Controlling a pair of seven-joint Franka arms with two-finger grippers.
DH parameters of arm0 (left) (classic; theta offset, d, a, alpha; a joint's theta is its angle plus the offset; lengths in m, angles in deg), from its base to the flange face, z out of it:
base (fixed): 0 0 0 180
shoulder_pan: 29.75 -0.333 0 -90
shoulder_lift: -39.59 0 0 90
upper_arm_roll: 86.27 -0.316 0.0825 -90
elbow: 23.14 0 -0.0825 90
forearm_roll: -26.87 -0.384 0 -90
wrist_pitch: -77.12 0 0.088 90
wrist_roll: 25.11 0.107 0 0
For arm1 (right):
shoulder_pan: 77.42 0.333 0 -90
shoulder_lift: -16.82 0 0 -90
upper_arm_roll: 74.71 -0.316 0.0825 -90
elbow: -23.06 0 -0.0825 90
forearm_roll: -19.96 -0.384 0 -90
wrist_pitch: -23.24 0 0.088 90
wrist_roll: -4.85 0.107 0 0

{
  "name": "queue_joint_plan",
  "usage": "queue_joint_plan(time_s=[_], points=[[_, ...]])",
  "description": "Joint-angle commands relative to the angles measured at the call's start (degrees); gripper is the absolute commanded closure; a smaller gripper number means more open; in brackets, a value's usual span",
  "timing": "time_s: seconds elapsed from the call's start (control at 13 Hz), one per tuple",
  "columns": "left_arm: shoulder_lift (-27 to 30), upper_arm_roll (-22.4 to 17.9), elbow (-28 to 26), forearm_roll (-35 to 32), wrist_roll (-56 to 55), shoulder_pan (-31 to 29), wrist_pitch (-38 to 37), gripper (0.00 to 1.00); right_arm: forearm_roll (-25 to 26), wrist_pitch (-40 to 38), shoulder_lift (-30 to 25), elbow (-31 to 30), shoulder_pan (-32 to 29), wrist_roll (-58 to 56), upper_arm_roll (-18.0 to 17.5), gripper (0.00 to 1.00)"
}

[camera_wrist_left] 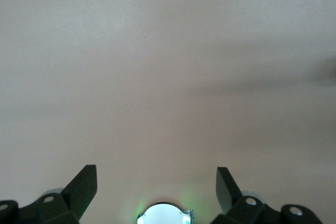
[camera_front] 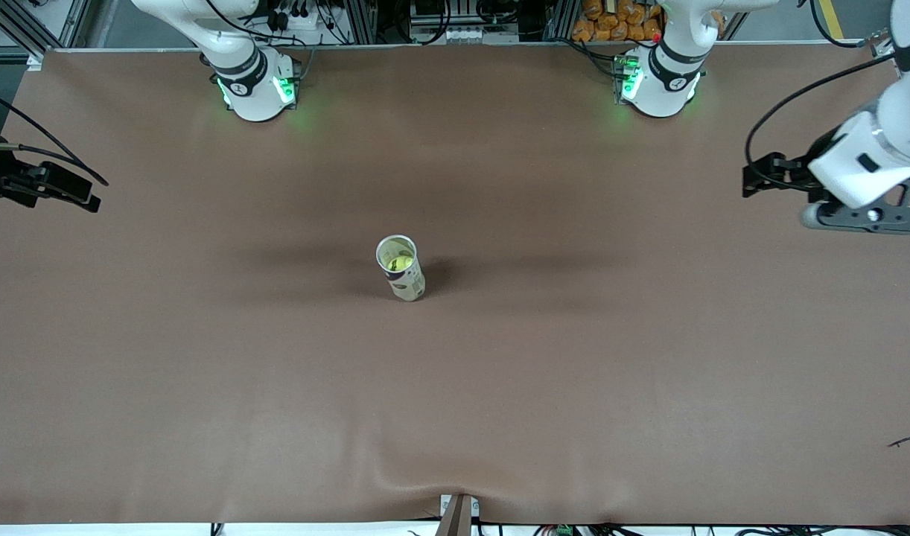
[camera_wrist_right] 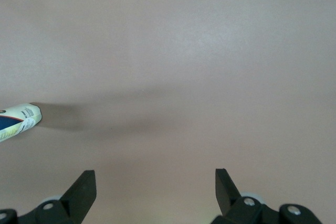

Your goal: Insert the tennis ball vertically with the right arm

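Note:
A clear tube-shaped can [camera_front: 406,281] with a white and blue label stands upright in the middle of the brown table. A yellow-green tennis ball [camera_front: 401,262] shows through the can's open top, down inside it. My right gripper [camera_front: 60,190] hangs over the right arm's end of the table, well apart from the can. In the right wrist view the right gripper [camera_wrist_right: 155,173] is open and holds nothing, with the can [camera_wrist_right: 18,119] at the picture's edge. My left gripper [camera_front: 768,175] moves over the left arm's end of the table. The left wrist view shows it [camera_wrist_left: 156,171] open and holding nothing.
The brown mat [camera_front: 574,372] covers the whole table, with a ripple at its edge nearest the front camera. The two arm bases [camera_front: 258,89] [camera_front: 660,85] stand along the edge farthest from the front camera. The left arm's base [camera_wrist_left: 164,214] shows between the left fingers.

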Motion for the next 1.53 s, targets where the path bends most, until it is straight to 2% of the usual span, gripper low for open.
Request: queue_joint_plan(time_s=[0.0, 0.15, 0.38, 1.0, 1.15, 1.3, 1.46], points=[[3.0, -0.1, -0.1, -0.3, -6.0, 0.5, -1.3, 0.0, 0.1, -0.5, -0.7, -0.1, -0.5, 0.6, -0.5, 0.0], [5.1, -0.3, -2.1, 0.3, -6.1, 0.1, 0.3, 0.0, 0.1, -0.6, -0.7, -0.3, -0.6, 0.7, -0.5, 0.0], [10.6, -0.7, -9.9, 1.5, -6.2, -0.8, 6.5, 0.0, 0.1, -0.5, -0.7, -0.5, -1.2, 0.7, -0.5, 0.0], [8.3, -1.8, -8.7, 2.0, -6.9, -0.8, 9.6, 0.0, 0.1, -0.5, -0.8, -0.4, -0.7, 0.7, -0.8, 0.0], [8.6, -2.3, -7.7, 1.5, -10.3, -0.7, 9.2, 0.0, 0.1, -0.3, -0.7, -0.4, -0.7, 0.7, -0.8, 0.0], [8.6, -4.5, -7.2, 1.5, -4.2, -0.7, 9.1, 0.0, 0.1, -0.5, -0.8, -0.4, -0.3, 0.7, -0.9, 0.0], [8.5, -4.5, -5.9, 1.5, -3.2, -0.4, 9.0, 0.0, 0.1, -0.5, -0.7, -0.4, -0.8, 0.7, -0.8, 0.0]])
